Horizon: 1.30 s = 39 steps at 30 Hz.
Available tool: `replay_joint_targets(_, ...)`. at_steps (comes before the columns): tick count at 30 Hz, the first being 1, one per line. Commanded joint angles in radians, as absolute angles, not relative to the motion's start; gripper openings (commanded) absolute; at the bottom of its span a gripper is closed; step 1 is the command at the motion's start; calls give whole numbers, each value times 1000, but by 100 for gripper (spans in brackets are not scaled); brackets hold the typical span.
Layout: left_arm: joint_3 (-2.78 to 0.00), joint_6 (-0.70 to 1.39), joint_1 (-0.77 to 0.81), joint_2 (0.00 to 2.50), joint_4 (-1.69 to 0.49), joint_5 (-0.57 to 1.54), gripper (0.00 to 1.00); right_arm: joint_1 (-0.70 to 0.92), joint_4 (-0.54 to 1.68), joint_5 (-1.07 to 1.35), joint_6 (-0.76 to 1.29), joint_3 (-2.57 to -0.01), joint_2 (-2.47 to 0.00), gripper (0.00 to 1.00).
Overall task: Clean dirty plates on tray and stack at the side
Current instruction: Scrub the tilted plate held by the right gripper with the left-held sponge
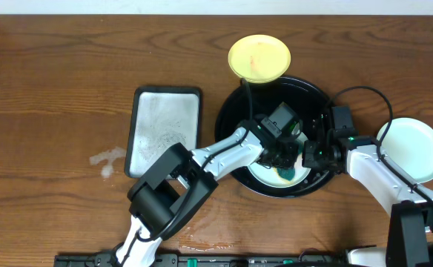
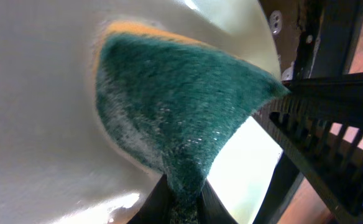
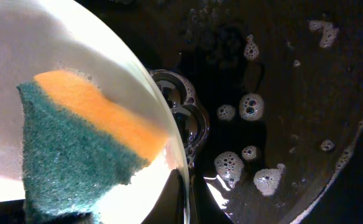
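One yellow plate (image 1: 259,58), one pale plate (image 1: 415,147), third plate (image 1: 265,176) in one black tray (image 1: 235,119), left gripper (image 1: 283,162) pinching one sponge (image 2: 181,106), right gripper (image 1: 309,156) clamping third plate's rim.

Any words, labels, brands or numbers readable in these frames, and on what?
None readable.
The yellow plate, black tray, metal tray and sponge carry no print.
Green marks on the dark bar along the bottom of the overhead view: too small to read.
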State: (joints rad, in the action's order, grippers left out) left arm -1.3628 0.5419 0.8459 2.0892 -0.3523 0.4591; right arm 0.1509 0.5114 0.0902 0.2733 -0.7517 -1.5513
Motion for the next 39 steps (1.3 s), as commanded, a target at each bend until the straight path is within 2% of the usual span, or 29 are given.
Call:
replay_joint_targets(1, -1317, 528, 802, 2176, -501, 414, 8, 174, 513, 157, 257, -754, -1558, 1)
replay_joint_targets(6, -1364, 528, 694, 2138, -727, 65, 7, 174, 513, 155, 257, -754, -1558, 1)
replay_joint_targets(10, -1396, 528, 638, 2113, -762, -43, 7, 174, 513, 154, 257, -754, -1558, 1)
replay_joint_targets(14, -1396, 529, 638, 2113, -737, 12, 7, 174, 513, 154, 257, -754, -1558, 1)
replay_joint_targets(20, -1396, 529, 682, 2114, -587, 300, 7, 174, 515, 154, 257, -754, -1558, 1)
replay_joint_targets(27, -1396, 534, 762, 2114, -415, 463, 8, 174, 518, 154, 257, -754, -1558, 1)
replay_joint_targets(34, -1395, 551, 811, 2127, -388, 452, 11, 174, 530, 154, 257, -754, -1558, 1)
replay_joint_targets(39, -1396, 551, 767, 2130, -509, 228, 7, 174, 542, 154, 257, -754, -1558, 1)
